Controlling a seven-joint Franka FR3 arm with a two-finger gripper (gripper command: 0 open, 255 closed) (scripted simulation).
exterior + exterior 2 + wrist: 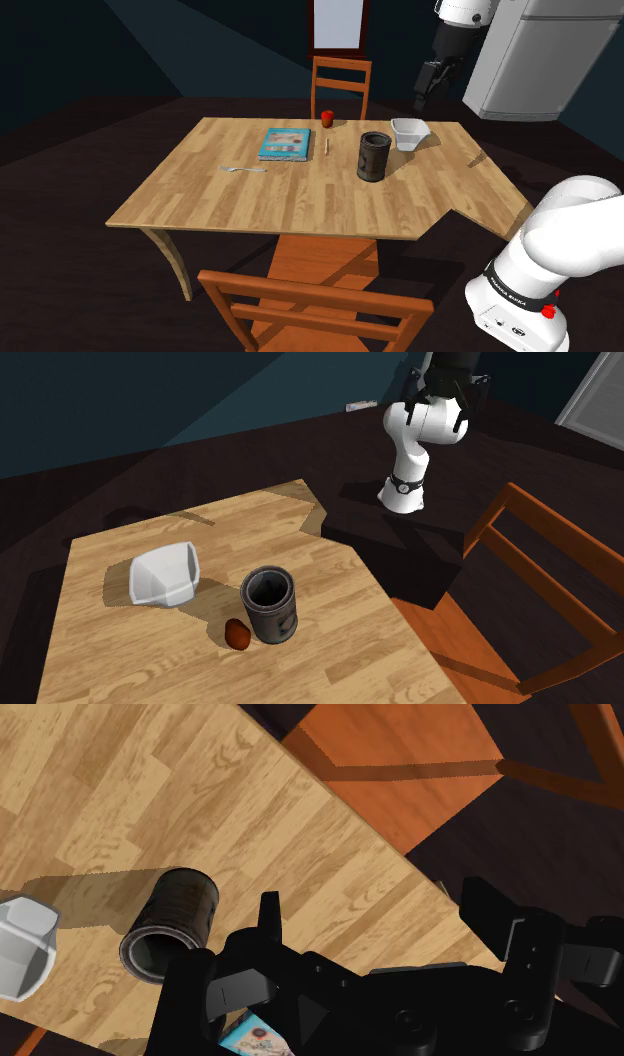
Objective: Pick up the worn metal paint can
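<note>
**Open gripper hangs high above paint can on the table**

The arm's white lower link (555,262) sits nearest in the shoulder view, beside a wooden chair (310,308) drawn up at the near edge of the wooden table (260,205). The dark, worn paint can (374,157) stands upright with its top open, on the half of the table toward the stand and about midway between the far and near edges. A white tub (409,133) sits near it, by the far corner. A blue book (285,144), a thin stick (327,146) and a fork (244,169) lie on the can's other side. A small red object (327,119) rests at the far edge. The black gripper (425,95) hangs in the air high above the table and well apart from the can. Its fingers are spread wide, clasping and touching nothing.
</note>
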